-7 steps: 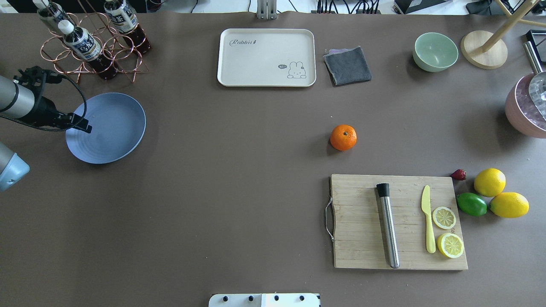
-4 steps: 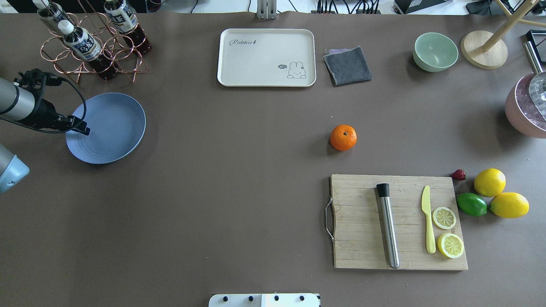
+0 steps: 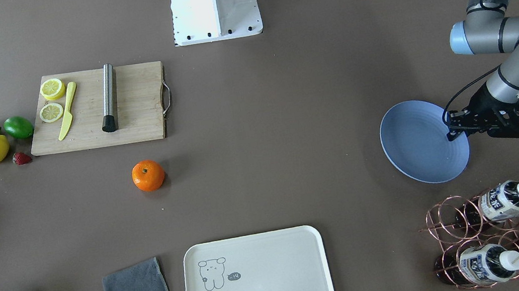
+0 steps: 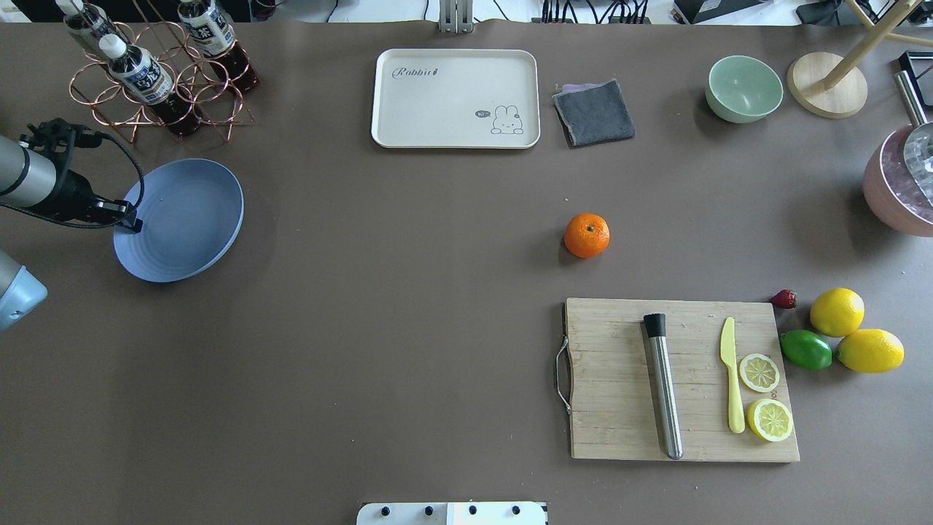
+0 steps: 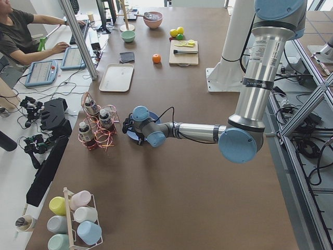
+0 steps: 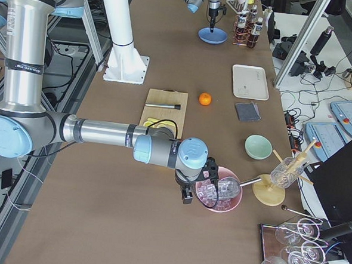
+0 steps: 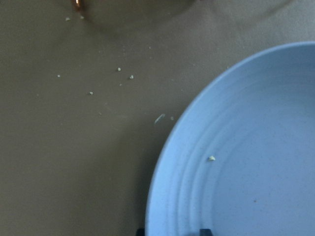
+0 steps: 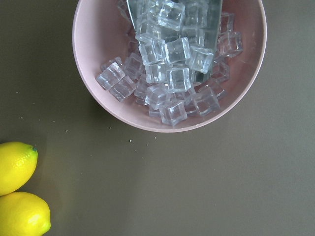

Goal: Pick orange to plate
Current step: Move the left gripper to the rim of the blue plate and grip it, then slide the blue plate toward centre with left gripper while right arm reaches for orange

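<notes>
The orange (image 4: 587, 235) sits alone on the brown table, right of centre and just beyond the cutting board; it also shows in the front view (image 3: 148, 175). The periwinkle plate (image 4: 189, 219) lies at the far left. My left gripper (image 4: 131, 222) is at the plate's left rim, closing on that rim, and the plate looks slightly tilted. The left wrist view shows the plate (image 7: 246, 147) close up, with two dark fingertips at the bottom edge astride the rim. My right gripper (image 6: 187, 195) hovers by a pink bowl, far from the orange; I cannot tell its state.
A cutting board (image 4: 681, 379) carries a steel muddler, a yellow knife and lemon slices. Two lemons (image 4: 837, 311), a lime (image 4: 805, 349) and a strawberry lie right of it. A cream tray (image 4: 455, 98), a grey cloth (image 4: 594, 111), a green bowl (image 4: 743, 88), an ice bowl (image 8: 170, 64) and a bottle rack (image 4: 157, 73) ring the table.
My left gripper has come down a little at the plate's rim, and the plate has shifted and tipped slightly with it. The orange has not moved.
</notes>
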You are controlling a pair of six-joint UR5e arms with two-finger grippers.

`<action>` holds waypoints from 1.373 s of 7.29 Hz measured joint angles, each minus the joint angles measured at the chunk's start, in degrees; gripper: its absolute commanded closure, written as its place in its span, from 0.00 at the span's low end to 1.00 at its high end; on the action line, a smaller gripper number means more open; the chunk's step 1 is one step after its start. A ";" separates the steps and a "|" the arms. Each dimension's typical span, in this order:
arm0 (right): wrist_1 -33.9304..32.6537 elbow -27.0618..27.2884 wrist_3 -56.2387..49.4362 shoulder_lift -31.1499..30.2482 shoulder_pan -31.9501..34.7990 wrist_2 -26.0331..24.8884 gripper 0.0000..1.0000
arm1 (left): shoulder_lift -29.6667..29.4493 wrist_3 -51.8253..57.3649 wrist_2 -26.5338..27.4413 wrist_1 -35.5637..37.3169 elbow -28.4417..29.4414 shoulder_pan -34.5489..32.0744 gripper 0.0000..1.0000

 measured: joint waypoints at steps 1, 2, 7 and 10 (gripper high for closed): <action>-0.01 0.00 0.75 0.35 -0.13 0.00 0.00 | -0.05 -0.18 -0.20 0.11 -0.18 0.00 1.00; -0.01 0.00 1.13 0.60 -0.24 0.01 0.00 | -0.28 -0.68 -0.80 0.40 -0.40 -0.08 1.00; -0.01 0.18 2.26 0.84 -0.80 0.01 0.00 | -2.44 -4.22 -11.56 0.97 -3.02 -4.47 1.00; -0.01 1.33 7.26 2.52 -2.77 0.30 0.00 | -3.30 -13.97 -12.06 1.09 -9.50 -3.05 1.00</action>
